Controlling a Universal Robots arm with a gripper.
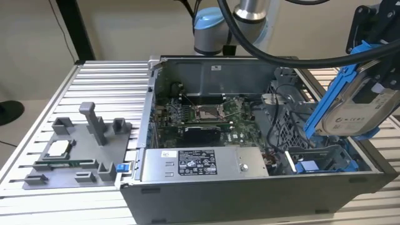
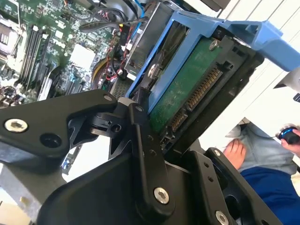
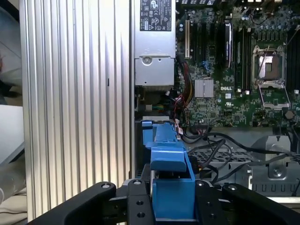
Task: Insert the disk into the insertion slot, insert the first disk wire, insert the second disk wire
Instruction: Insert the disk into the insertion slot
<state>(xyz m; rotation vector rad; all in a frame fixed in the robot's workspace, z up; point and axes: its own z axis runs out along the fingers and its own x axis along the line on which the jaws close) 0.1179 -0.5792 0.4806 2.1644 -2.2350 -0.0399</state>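
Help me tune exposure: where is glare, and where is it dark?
Exterior view: the ribbed table gleams, the case interior is shaded. Second wrist view: washed-out white behind the disk. First wrist view: bright streaks along the table ribs.

The disk (image 1: 353, 110) runs off the exterior view's right edge, its label print too small to read. It hangs before the insertion slot (image 1: 328, 157) and covers part of the bay. In the second wrist view black fingers (image 2: 143, 136) mask some of its green board, and a person (image 2: 267, 187) (corner only) is cut off.
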